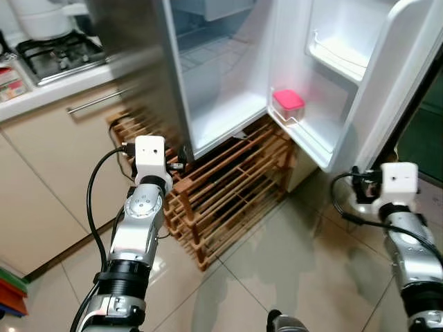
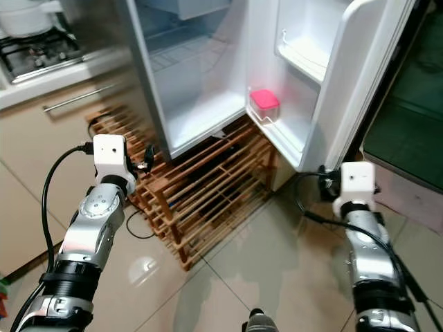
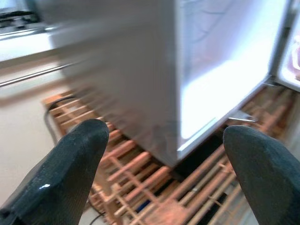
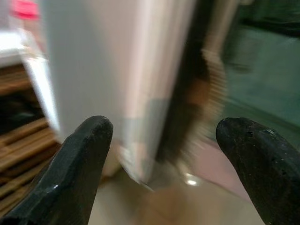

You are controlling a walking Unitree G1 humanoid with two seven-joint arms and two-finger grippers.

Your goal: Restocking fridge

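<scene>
The fridge (image 1: 228, 76) stands open, its white inside bare and its door (image 1: 374, 90) swung out to the right. A pink-lidded container (image 1: 288, 104) sits on the door's lower shelf. My left gripper (image 3: 164, 136) is open with nothing between its fingers, held in front of the fridge's lower left edge above a wooden rack. My right gripper (image 4: 164, 126) is open too and holds nothing; it faces the outer edge of the door, near the door's lower end. The pink container (image 4: 26, 8) shows as a blur beyond that edge.
A slatted wooden rack (image 1: 228, 187) sits under and in front of the fridge, with a black cable by its left end. To the left are a counter with a gas hob (image 1: 59, 55) and a beige cabinet (image 1: 62, 159). Tiled floor (image 2: 277, 263) lies ahead.
</scene>
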